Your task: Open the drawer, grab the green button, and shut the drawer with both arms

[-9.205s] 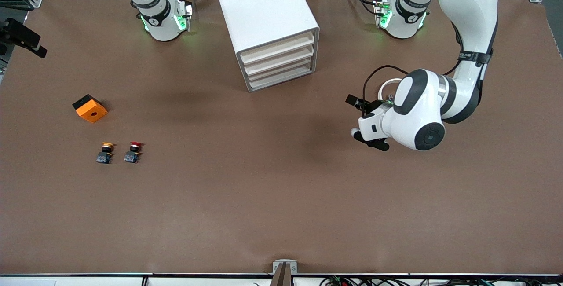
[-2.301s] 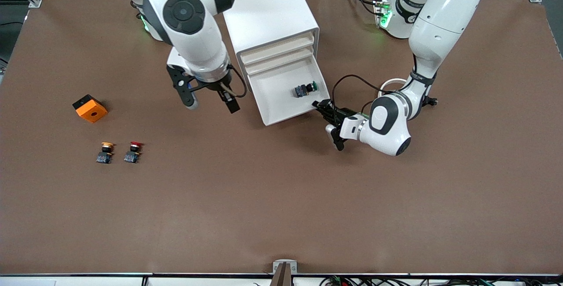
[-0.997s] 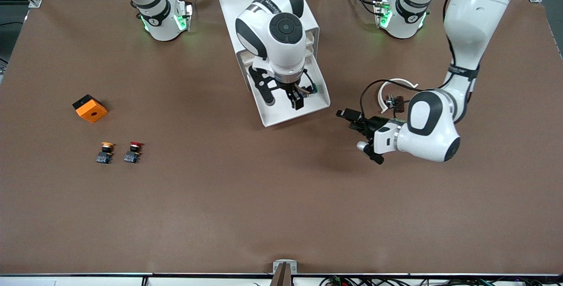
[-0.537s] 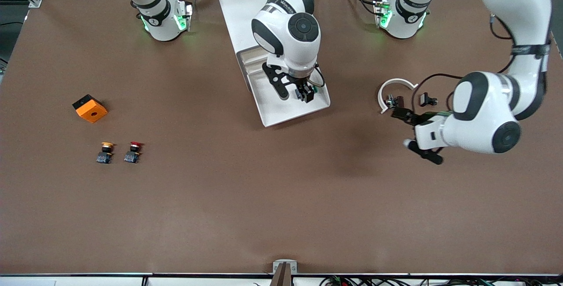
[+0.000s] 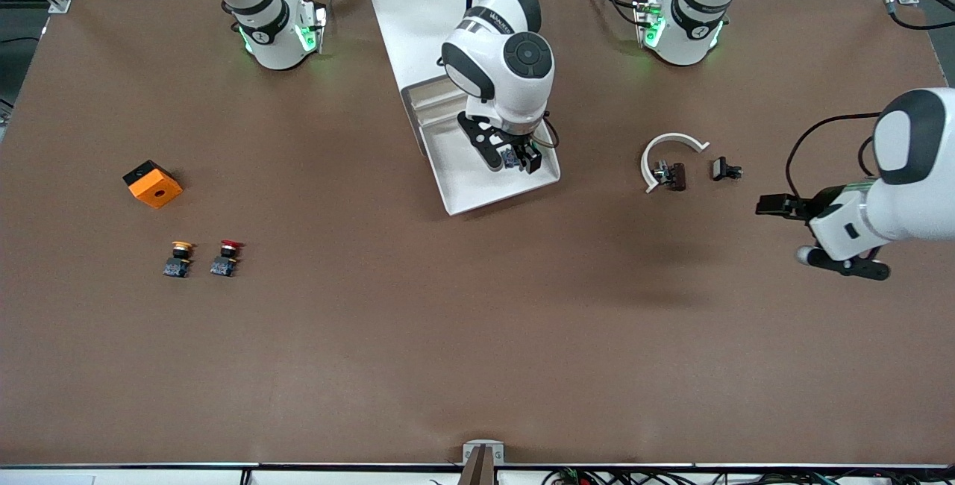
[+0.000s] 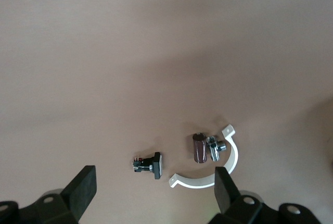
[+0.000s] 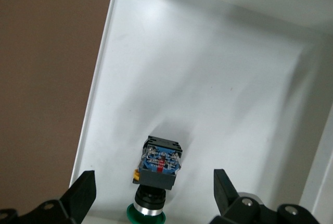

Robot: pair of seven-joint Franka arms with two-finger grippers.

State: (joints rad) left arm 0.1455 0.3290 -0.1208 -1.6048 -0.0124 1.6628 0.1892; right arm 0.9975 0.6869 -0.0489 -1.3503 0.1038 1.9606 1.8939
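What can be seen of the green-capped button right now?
The button is small, with a round green cap, a black collar and a black-and-blue body showing metal terminals and a red spot. It lies on its side on the floor of the pulled-out white drawer, apart from the walls. The right gripper is above it, fingers open on either side, not touching.

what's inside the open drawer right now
The green button lies on the floor of the drawer, between the open fingers of the right gripper, not yet gripped. In the front view the right arm covers much of the drawer.
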